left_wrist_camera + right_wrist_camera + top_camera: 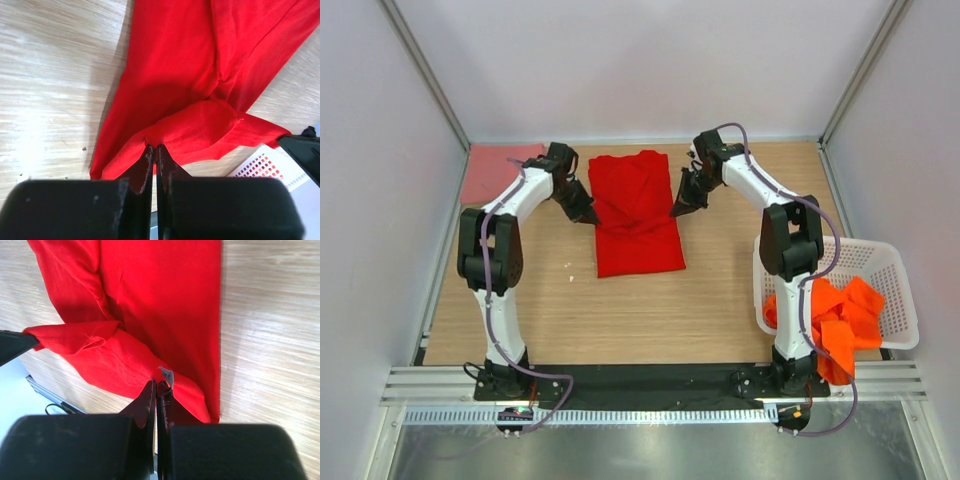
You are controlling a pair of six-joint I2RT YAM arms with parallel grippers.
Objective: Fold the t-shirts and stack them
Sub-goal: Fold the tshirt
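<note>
A bright red t-shirt [635,215] lies partly folded in the middle of the table, its far part doubled over. My left gripper [588,215] is shut on the shirt's left edge; in the left wrist view its tips [154,147] pinch a raised fold of red cloth [170,65]. My right gripper [677,208] is shut on the right edge, and in the right wrist view its tips [157,385] clamp the cloth [160,300] beside a small grey label. A salmon pink t-shirt [495,170] lies flat at the far left corner. Orange t-shirts [840,315] are heaped in the basket.
The white lattice basket [895,270] stands at the table's right edge, beside the right arm's base, with orange cloth spilling over its near rim. White walls enclose the table on three sides. Bare wood shows near the red shirt's front edge.
</note>
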